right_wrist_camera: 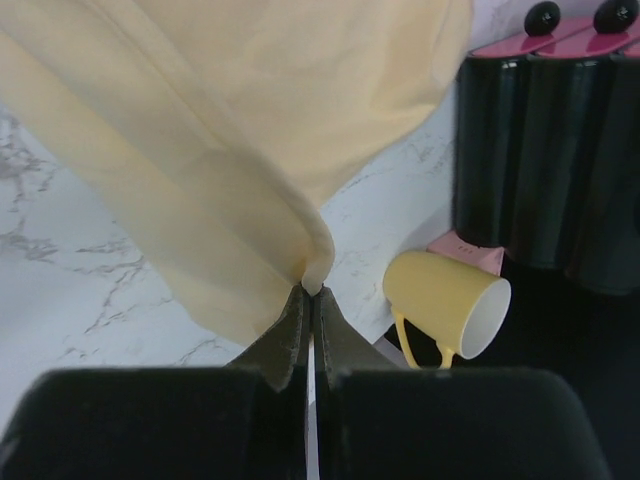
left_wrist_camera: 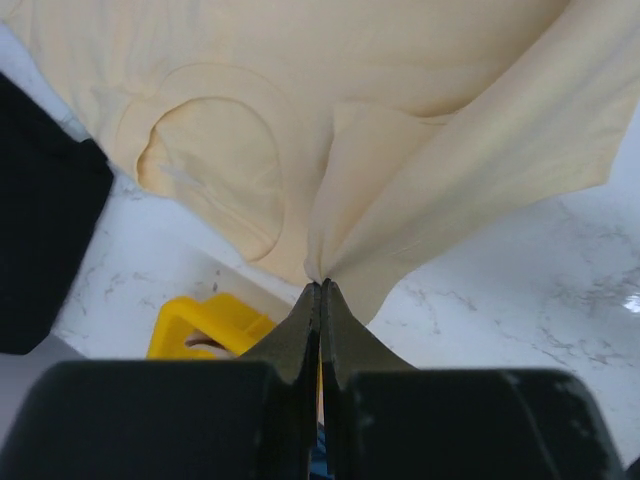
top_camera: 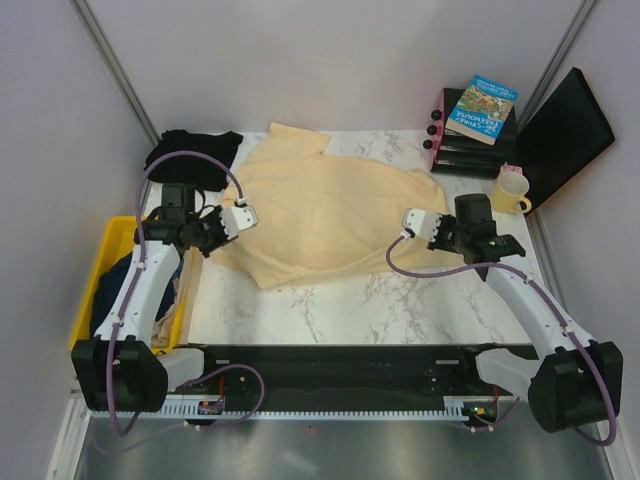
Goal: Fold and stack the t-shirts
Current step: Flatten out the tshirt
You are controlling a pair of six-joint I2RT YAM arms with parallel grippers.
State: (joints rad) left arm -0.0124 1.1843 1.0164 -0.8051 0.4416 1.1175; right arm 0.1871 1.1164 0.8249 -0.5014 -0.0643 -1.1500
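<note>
The cream shirt (top_camera: 320, 205) lies spread mid-frame on the table (top_camera: 330, 300) — the left gripper (left_wrist_camera: 320, 287) pinches its left edge, the right gripper (right_wrist_camera: 312, 290) its right edge. A black shirt (top_camera: 195, 150) sits upper left.

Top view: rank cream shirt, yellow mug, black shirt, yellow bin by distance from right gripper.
1. cream shirt: pinched in the right gripper.
2. yellow mug: just to its right.
3. black shirt: far-left corner.
4. yellow bin: left table edge.
</note>
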